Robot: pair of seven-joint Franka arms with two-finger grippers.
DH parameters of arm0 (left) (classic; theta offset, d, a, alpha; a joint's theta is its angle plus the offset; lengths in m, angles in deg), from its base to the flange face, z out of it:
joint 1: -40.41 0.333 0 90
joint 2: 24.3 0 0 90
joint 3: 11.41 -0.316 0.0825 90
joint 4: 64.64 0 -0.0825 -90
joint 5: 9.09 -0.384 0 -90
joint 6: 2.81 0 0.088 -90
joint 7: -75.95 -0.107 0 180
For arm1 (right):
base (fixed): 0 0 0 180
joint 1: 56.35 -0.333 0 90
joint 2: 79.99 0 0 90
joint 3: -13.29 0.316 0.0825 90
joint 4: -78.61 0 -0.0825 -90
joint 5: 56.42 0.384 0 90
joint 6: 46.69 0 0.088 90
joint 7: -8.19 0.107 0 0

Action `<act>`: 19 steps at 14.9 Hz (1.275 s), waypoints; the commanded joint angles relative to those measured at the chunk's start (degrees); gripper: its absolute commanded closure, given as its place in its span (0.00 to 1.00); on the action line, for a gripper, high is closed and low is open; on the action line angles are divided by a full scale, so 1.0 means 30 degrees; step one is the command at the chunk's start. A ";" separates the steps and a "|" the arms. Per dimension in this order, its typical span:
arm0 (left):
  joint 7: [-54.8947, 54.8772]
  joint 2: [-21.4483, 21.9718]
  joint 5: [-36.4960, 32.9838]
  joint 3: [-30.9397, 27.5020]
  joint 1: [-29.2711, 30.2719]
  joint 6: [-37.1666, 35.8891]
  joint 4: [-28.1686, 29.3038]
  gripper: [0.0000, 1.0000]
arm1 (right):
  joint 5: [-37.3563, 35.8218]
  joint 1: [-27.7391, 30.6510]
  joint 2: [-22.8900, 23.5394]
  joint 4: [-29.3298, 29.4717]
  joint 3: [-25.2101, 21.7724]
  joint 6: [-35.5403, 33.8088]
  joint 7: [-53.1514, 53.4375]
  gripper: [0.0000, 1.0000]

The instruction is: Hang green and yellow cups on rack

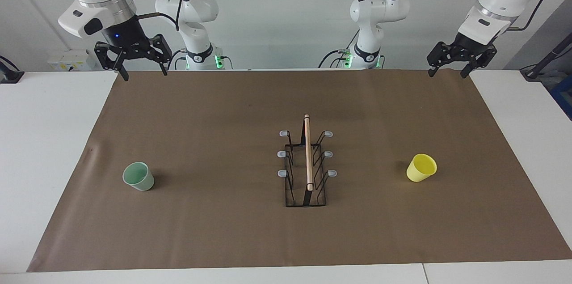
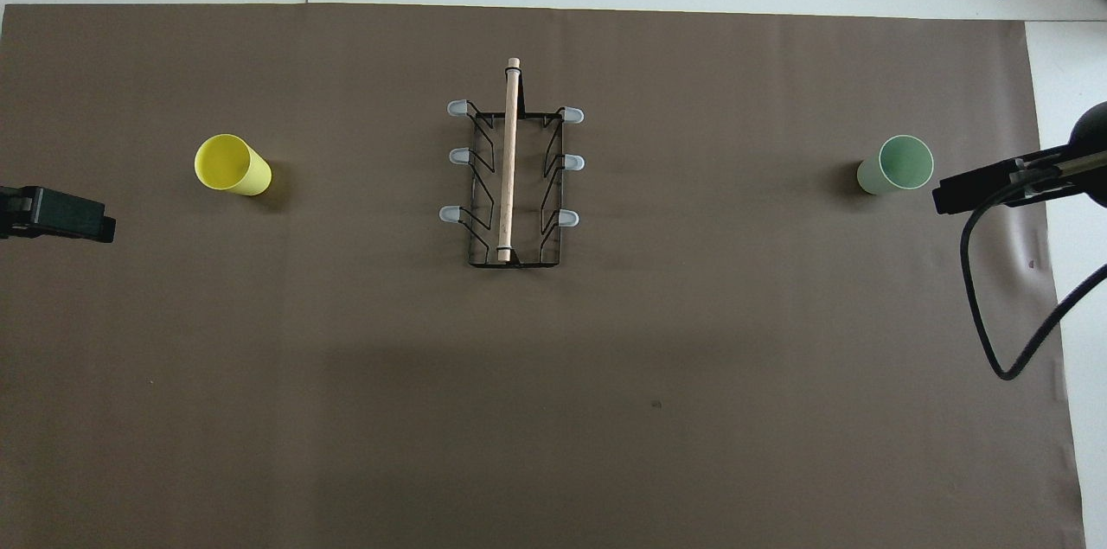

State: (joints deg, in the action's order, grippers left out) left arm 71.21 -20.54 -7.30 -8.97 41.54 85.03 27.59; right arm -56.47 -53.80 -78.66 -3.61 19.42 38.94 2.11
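Only from the facing view, both open hands: left hand (image 1: 448, 72), right hand (image 1: 144, 73).

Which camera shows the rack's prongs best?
The overhead view: the rack is seen from above, all six grey-tipped prongs spread clear of the wooden rod. The facing view shows them too, but foreshortened.

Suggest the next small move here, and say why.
Probably lower the left gripper toward the yellow cup, which stands at that arm's end. Both grippers hang open and empty, the right gripper too; the green cup also stands upright on the mat, and every prong of the rack is bare.
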 commanded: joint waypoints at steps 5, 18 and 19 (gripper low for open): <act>0.0029 0.0648 -0.0274 0.0212 0.0179 -0.0598 0.0430 0.00 | 0.0427 -0.0999 0.0289 0.0513 -0.1431 -0.0125 0.0358 0.00; 0.1990 -0.4816 -0.0450 -0.0255 0.1641 0.0984 -0.1989 0.00 | -0.0069 -0.1639 0.1132 -0.0572 -0.1431 0.2303 0.0358 0.00; 0.1992 -0.5932 -0.0421 -0.0459 0.1702 0.1071 -0.2959 0.00 | -0.0825 -0.1934 0.1544 -0.0514 -0.1402 0.2568 0.0300 0.00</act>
State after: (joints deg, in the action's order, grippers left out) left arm 75.52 -29.77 -7.79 -9.99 45.74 88.41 26.84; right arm -56.85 -57.26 -76.70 -4.61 15.71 43.96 2.12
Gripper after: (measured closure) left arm 0.000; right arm 0.000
